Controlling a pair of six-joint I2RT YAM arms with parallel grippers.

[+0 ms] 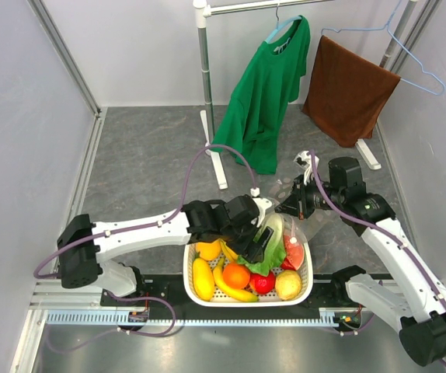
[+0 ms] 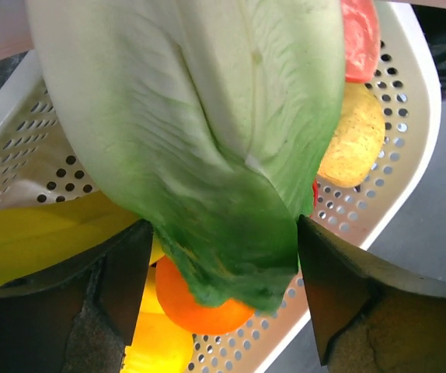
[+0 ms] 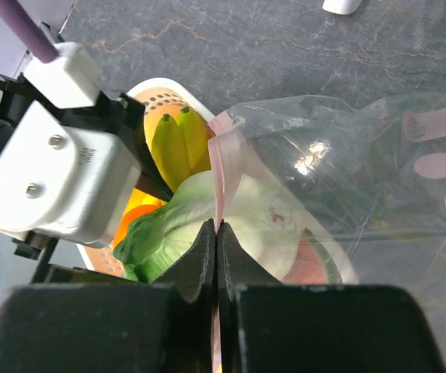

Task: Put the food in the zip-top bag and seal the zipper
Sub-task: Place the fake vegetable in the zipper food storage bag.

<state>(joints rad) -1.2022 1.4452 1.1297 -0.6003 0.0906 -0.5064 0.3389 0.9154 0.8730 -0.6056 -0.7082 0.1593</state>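
your left claw [image 2: 221,256] grips the cabbage [image 2: 207,140] wide, over the basket [image 2: 409,155]; your right claw [image 3: 217,233] is pinched tight on the zipper [image 3: 224,167]. feed the pale end slowly into the zip-top bag [image 3: 347,155], with that edge held up.

Grey marbled floor [image 1: 153,155], pale walls [image 1: 21,116], rack [image 1: 204,78] w/ green shirt [image 1: 266,85] & brown towel [image 1: 347,89].

Cabbage [image 1: 270,242]: leafy green, tilted, frame centre, pale end at the bag's mouth.
Orange [image 1: 236,275]: round, lower centre.
Yellow fruit [image 1: 287,284]: left of the orange.
Zip-top bag [image 3: 363,194]: clear, dotted, open.
Zipper [image 3: 224,167]: pinkish, unsealed.
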